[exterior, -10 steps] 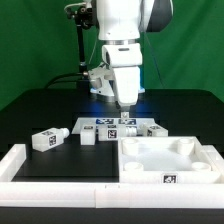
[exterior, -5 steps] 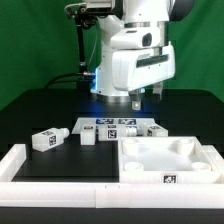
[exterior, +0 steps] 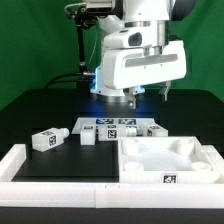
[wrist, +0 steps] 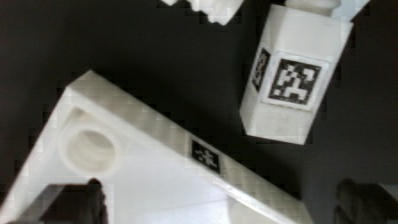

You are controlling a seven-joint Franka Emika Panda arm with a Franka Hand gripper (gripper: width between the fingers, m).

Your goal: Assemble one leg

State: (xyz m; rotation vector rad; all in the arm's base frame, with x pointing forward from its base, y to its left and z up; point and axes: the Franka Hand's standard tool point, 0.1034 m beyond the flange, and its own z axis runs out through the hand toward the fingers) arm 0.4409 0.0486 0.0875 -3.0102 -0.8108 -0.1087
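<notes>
End effector wide open, empty, hovering near leg lying beside white panel.

One leg lies on the table — apart from the panel.

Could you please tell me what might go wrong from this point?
1. The open gripper hangs by the panel's edge, not over the leg; a straight descent could strike the panel.
2. The leg lies close beside the panel's edge, so a finger might catch that edge when grasping.
</notes>
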